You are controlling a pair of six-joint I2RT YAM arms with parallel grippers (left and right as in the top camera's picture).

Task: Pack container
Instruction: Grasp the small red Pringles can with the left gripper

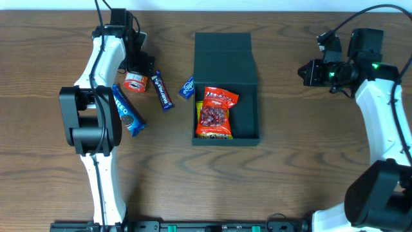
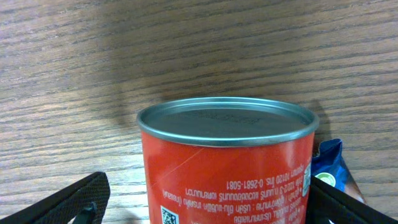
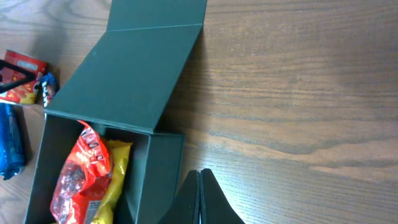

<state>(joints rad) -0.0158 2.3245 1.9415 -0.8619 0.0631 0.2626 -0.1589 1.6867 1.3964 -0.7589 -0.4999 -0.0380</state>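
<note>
The container [image 1: 250, 87] is a dark green box at the table's middle, with its flap lid [image 1: 222, 55] laid open toward the far side. It holds a red snack bag [image 1: 216, 111] over a yellow pack [image 3: 115, 168]. A red can [image 1: 135, 82] lies on its side to the left. My left gripper [image 1: 137, 66] is open with its fingers on either side of the can [image 2: 227, 168]; a gap shows at the left finger. My right gripper [image 1: 306, 72] is shut and empty, to the right of the box, and shows in the right wrist view [image 3: 200, 177] beside the box wall [image 3: 155, 174].
A blue Oreo pack [image 1: 127, 111] lies on the near side of the can; a dark blue bar [image 1: 163, 91] and a small blue pack [image 1: 187, 87] lie between the can and the box. The dark blue bar also peeks out beside the can [image 2: 329, 165].
</note>
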